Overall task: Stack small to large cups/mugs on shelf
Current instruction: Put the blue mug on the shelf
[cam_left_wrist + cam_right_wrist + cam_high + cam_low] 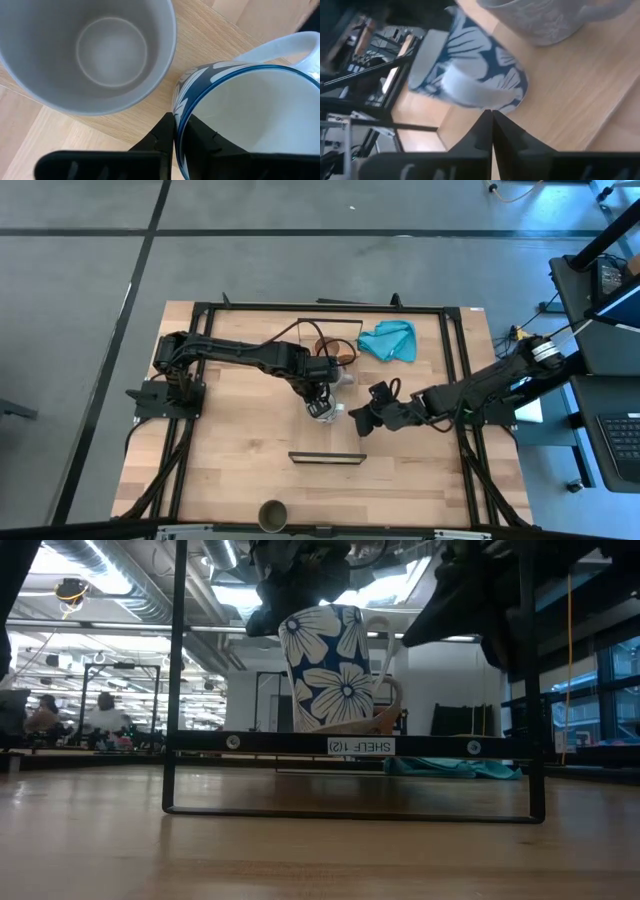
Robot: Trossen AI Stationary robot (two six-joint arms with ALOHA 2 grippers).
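The left pincer (174,134) is clamped on the rim of a blue mug with white flowers (330,665), one finger inside the white interior and one outside, as the left wrist view shows. In the low view this mug hangs over the shelf (350,744), lifted clear of the tabletop (240,470). Just beside it stands a grey mug (90,52), upright and empty. The right pincer (492,131) is near the flowered mug on its handle side, with its fingers together and holding nothing. A tan cup (388,710) shows low beside the flowered mug, on the shelf board, and a dark olive cup (272,515) stands well apart at the near edge of the tabletop. The shelf itself seems to carry the grey mug and the tan cup. I judge that the step in hand is to hold the flowered mug over the shelf while the right pincer comes to its handle. The next move calls for the right pincer to reach the flowered mug's handle while the left holds still.
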